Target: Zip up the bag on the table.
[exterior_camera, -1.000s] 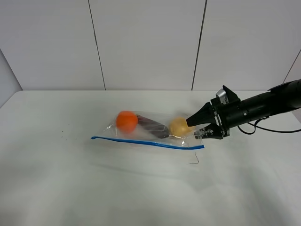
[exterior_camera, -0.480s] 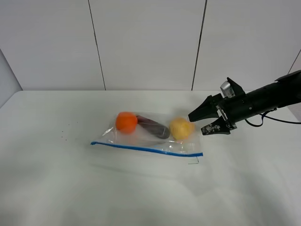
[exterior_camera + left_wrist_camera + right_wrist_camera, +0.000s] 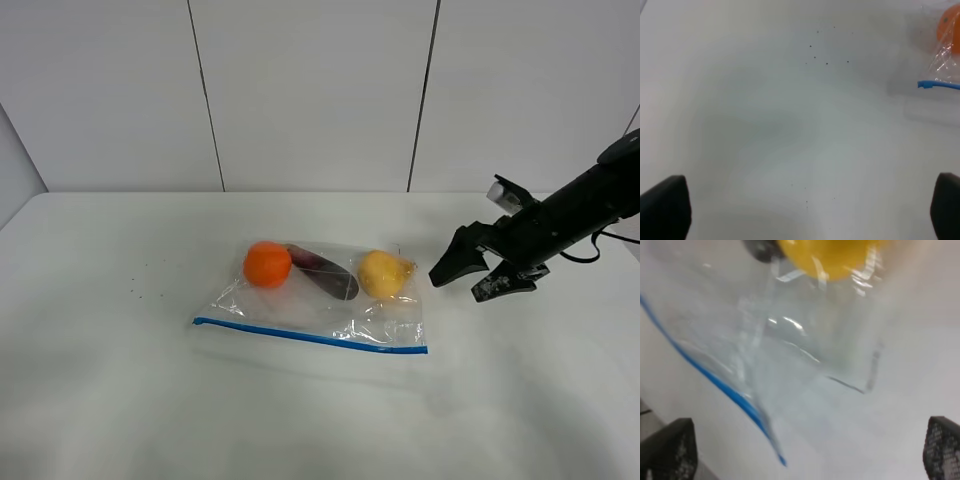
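Note:
The clear bag (image 3: 322, 300) lies flat on the white table (image 3: 150, 400). Its blue zipper strip (image 3: 310, 335) runs along the near edge. Inside show an orange fruit (image 3: 266, 264), a dark purple one (image 3: 325, 274) and a yellow one (image 3: 380, 273). My right gripper (image 3: 463, 284) is open and empty, just right of the bag and apart from it. The right wrist view shows the bag's corner (image 3: 790, 350), the strip (image 3: 715, 382) and the yellow fruit (image 3: 832, 257). My left gripper (image 3: 805, 207) is open over bare table, and the strip's left end (image 3: 937, 85) lies far from it.
Small dark specks (image 3: 140, 290) dot the table left of the bag. A grey panelled wall (image 3: 310, 90) stands behind the table's far edge. The right arm (image 3: 580, 205) and its cable reach in from the right edge.
My right gripper has let go of the bag's right end and drawn back to the right. The bag has settled flat, and its strip lies a little nearer the front.

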You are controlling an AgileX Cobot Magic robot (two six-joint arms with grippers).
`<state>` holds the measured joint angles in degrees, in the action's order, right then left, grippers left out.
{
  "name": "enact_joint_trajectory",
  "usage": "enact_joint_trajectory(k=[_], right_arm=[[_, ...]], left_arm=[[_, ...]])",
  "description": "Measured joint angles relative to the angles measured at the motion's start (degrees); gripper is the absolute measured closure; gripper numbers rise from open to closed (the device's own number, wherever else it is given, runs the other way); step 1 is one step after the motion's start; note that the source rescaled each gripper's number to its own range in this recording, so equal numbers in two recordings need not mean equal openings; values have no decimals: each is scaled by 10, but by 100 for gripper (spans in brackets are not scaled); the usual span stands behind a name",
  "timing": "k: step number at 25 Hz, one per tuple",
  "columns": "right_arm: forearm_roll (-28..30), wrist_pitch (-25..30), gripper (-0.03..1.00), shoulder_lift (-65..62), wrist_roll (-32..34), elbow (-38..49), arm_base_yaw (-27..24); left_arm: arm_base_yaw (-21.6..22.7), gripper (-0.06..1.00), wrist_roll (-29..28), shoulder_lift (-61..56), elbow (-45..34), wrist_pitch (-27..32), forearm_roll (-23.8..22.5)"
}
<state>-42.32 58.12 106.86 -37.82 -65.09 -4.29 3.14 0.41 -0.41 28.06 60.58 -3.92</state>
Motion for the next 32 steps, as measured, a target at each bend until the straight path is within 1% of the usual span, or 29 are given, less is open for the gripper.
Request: enact_joint_trajectory(k=[4, 8, 12, 14, 16, 19, 23, 27, 32], right_arm=[[96, -30, -3, -29, 66, 0, 0], [216, -60, -3, -65, 160, 0, 0], [327, -69, -3, -92, 248, 0, 0], [362, -69, -3, -99, 282, 0, 0], [381, -68, -3, -104, 302, 0, -1], [387, -68, -3, -111, 313, 0, -1], [373, -63, -3, -113, 318, 0, -1], [367, -46, -3, -113, 321, 0, -1], [403, -42, -3, -113, 348, 0, -1]], left_arm=[[0, -6, 0, 0, 0, 0, 0], [0, -6, 0, 0, 0, 0, 0], [0, -6, 0, 0, 0, 0, 0], [0, -6, 0, 0, 0, 0, 0], [0, -6, 0, 0, 0, 0, 0], [0, -6, 0, 0, 0, 0, 0], [0, -6, 0, 0, 0, 0, 0], [0, -6, 0, 0, 0, 0, 0], [0, -6, 0, 0, 0, 1, 0]])
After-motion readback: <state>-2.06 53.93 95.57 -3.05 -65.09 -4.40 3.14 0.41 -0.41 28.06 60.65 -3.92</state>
